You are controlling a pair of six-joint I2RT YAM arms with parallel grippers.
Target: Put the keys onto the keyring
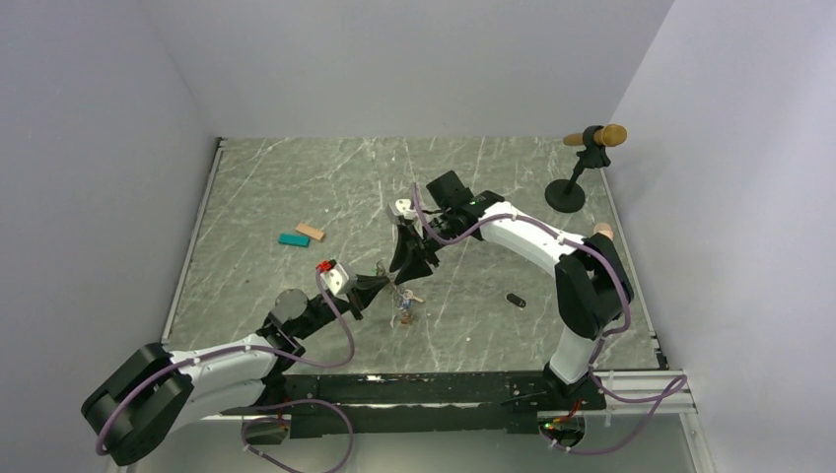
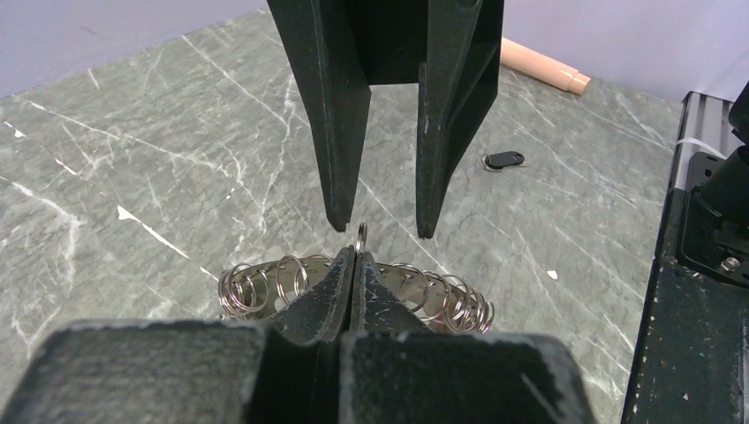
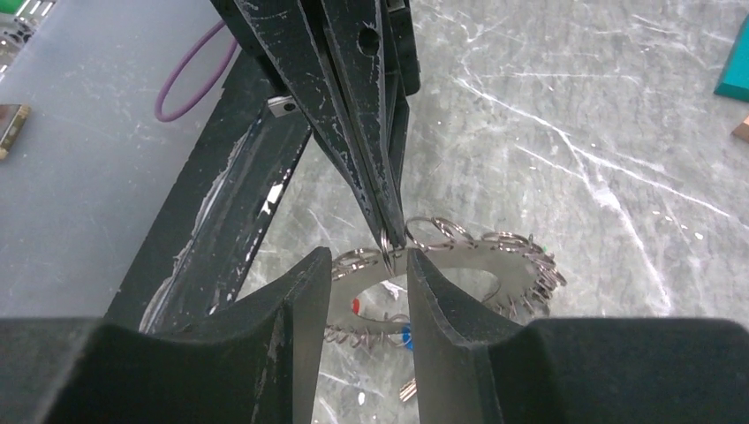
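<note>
The keyring (image 2: 265, 284) is a flat metal loop edged with many small split rings, held off the table; it also shows in the right wrist view (image 3: 495, 256). My left gripper (image 2: 355, 254) is shut on one small split ring at the loop's rim. My right gripper (image 3: 369, 258) is open, its fingertips either side of that same ring and of the left gripper's tips (image 3: 389, 246). Red (image 3: 355, 306) and blue (image 3: 404, 336) key heads hang under the loop. A black key (image 1: 515, 299) lies alone on the table to the right, also seen in the left wrist view (image 2: 503, 160).
A teal block (image 1: 293, 239) and a tan block (image 1: 310, 233) lie left of centre. A black round-based stand (image 1: 567, 192) holding a wooden-handled piece (image 1: 596, 136) is at the back right. The two grippers (image 1: 394, 274) meet mid-table.
</note>
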